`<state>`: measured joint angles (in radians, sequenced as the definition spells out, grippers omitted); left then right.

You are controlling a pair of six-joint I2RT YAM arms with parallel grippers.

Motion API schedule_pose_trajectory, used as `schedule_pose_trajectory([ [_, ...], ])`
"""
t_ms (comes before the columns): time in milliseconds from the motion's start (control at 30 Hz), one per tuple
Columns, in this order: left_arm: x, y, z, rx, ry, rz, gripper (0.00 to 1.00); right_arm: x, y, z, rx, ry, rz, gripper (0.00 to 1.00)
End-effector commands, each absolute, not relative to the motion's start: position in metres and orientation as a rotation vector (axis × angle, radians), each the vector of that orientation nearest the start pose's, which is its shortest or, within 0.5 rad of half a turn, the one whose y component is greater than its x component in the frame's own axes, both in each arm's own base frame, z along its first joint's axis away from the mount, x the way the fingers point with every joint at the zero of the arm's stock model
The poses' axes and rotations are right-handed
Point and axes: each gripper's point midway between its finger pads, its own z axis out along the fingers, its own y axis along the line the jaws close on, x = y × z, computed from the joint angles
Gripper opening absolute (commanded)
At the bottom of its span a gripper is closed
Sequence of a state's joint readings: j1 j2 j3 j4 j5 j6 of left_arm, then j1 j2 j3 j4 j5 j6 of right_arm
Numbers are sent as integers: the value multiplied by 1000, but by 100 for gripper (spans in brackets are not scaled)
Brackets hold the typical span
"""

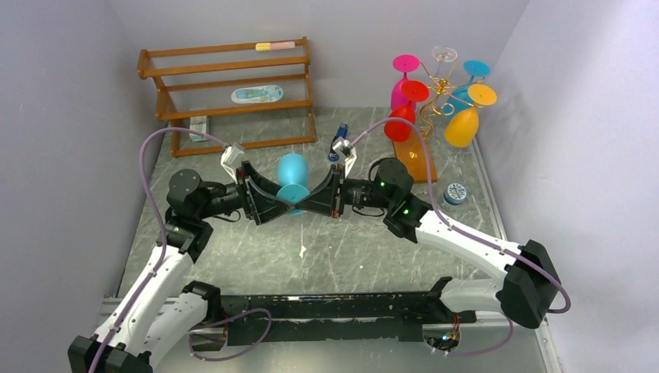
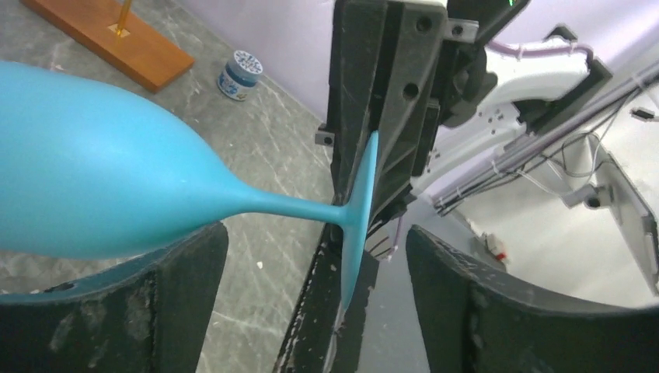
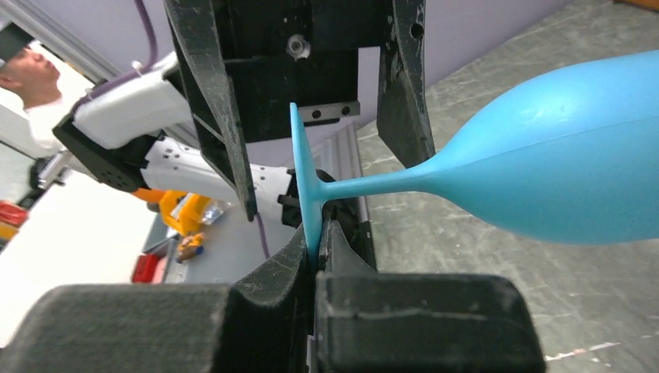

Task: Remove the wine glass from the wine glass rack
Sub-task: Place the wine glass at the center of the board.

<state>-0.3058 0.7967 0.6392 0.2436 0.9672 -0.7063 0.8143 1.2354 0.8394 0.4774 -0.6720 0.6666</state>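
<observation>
Matte sky-blue stemmed wine glass (image 1: 293, 172): off the gold wire wine glass rack (image 1: 432, 105), held sideways above the table well left of that rack, between both grippers. Both wrist views show the right gripper (image 3: 315, 242) pinching the rim of the glass's foot disc, and the left gripper (image 2: 315, 272) with jaws spread wide either side of bowl and stem. Overhead: five hanging glasses (image 1: 461, 127) crowd the rack and a brown slatted wooden shelf (image 1: 233, 85) stands far left of it; a small blue-lidded jar (image 1: 454, 193) sits beside the rack's base.
</observation>
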Motion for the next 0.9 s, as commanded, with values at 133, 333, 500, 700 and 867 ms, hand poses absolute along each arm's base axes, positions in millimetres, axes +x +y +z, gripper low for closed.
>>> schedule_pose_trajectory([
  [133,202,-208,311,490,1714,-1222,97,169,357,269,-998,1529,1339,0],
  [333,219,-189,308,391,1782,-1032,97,183,348,205,-1238,1550,977,0],
  [500,221,-185,309,369,1782,-1005,97,174,340,170,-1475,1382,716,0],
  [700,221,-187,302,399,1819,-1006,97,167,333,151,-1612,1187,430,0],
  [867,219,-194,299,450,1829,-1047,97,162,327,151,-1661,1007,263,0],
])
